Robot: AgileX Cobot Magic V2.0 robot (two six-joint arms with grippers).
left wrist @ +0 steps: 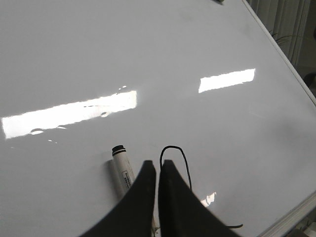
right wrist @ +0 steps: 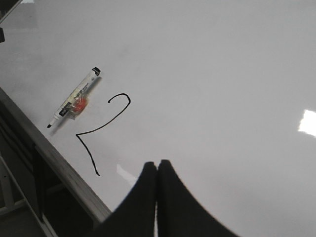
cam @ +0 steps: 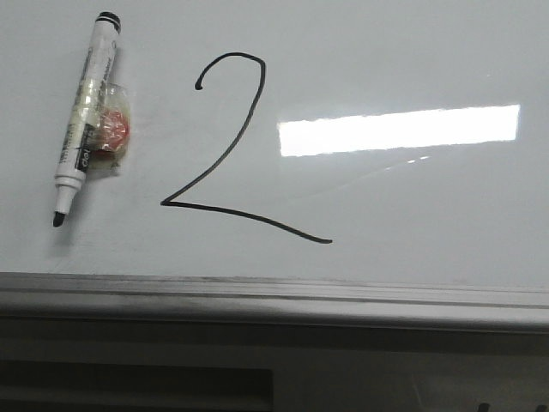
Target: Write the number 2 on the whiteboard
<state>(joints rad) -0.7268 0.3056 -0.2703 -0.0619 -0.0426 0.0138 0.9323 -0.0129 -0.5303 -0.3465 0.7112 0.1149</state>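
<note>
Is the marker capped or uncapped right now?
Uncapped. The marker lies flat on the whiteboard left of the number 2, its dark tip bare, with no cap visible nearby.

right gripper (right wrist: pixel 157 165): fingers pressed together, holding nothing, above whiteboard (right wrist: pixel 222 74) | number 2 (right wrist: pixel 101 129): drawn near frame edge | uncapped marker (right wrist: pixel 75 103): lying beside it, apart
</note>
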